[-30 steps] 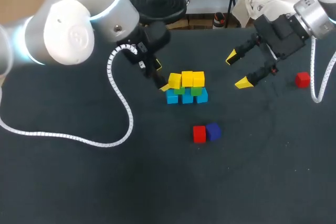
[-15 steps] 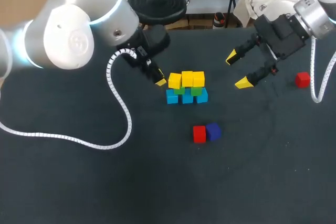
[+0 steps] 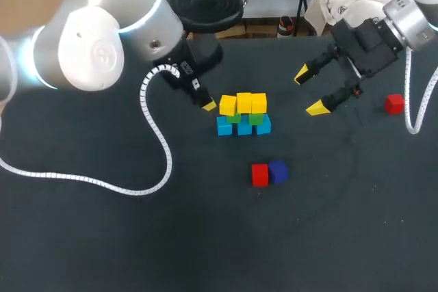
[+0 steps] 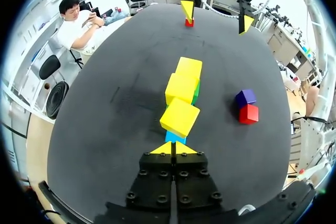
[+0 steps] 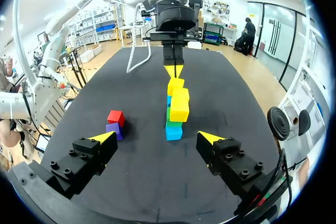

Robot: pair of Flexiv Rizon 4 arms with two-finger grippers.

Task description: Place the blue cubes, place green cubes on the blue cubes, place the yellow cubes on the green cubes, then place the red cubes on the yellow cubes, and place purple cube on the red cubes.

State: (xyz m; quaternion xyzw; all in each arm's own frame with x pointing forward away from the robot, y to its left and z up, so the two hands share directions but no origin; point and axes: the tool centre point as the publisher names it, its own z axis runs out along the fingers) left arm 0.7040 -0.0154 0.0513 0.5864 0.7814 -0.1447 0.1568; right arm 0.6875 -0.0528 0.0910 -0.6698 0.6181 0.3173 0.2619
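My left gripper (image 3: 209, 105) hangs just beside the cube stack (image 3: 244, 114), fingers pressed together, holding nothing. My right gripper (image 3: 309, 91) hovers tilted off the stack's other side, spread wide, empty. A red cube (image 3: 259, 175) touches the purple cube (image 3: 278, 171) nearby.

Lit brightly and evenly from overhead. Barely any glare off the matte dark worktop (image 3: 102, 237); only faint, soft shadows hugging the cube stack (image 3: 244, 115), the red cube (image 3: 259, 175) and the purple cube (image 3: 278, 171). Strong sheen across the left arm (image 3: 89, 46), upper left of the head view.
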